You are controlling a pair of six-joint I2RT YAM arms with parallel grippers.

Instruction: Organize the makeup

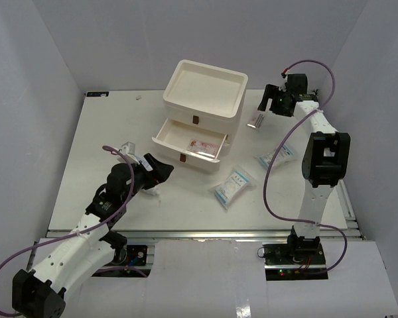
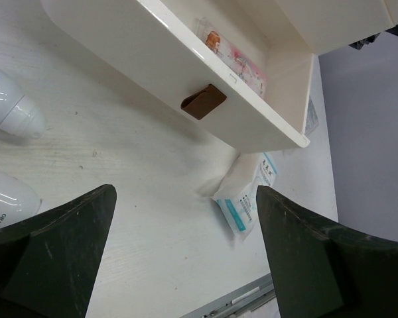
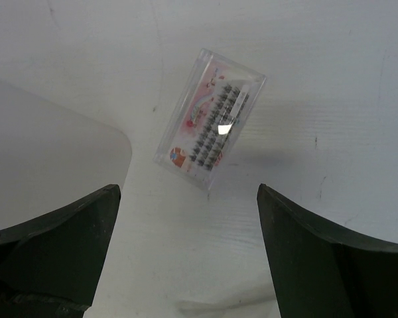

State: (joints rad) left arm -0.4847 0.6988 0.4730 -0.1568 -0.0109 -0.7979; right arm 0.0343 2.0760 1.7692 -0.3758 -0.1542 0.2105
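Note:
My left gripper (image 1: 162,169) is open and empty, low over the table in front of the cream box's pulled-out bottom drawer (image 1: 189,141). A clear pink lash case lies in that drawer and also shows in the left wrist view (image 2: 235,58). Two white tubes (image 2: 6,109) lie at the left of that view. A blue-and-white packet (image 1: 232,187) lies right of the drawer (image 2: 249,195); a second one (image 1: 276,156) lies further right. My right gripper (image 1: 266,105) is open and empty above a clear pink lash case (image 3: 209,126) on the table (image 1: 257,120). No sponges are in view.
The cream two-drawer box (image 1: 205,99) stands at the back middle, with an open tray top. Its brown drawer tab (image 2: 203,101) faces my left gripper. The box's rounded corner (image 3: 46,152) sits left of the lash case. Grey walls close in the table's sides.

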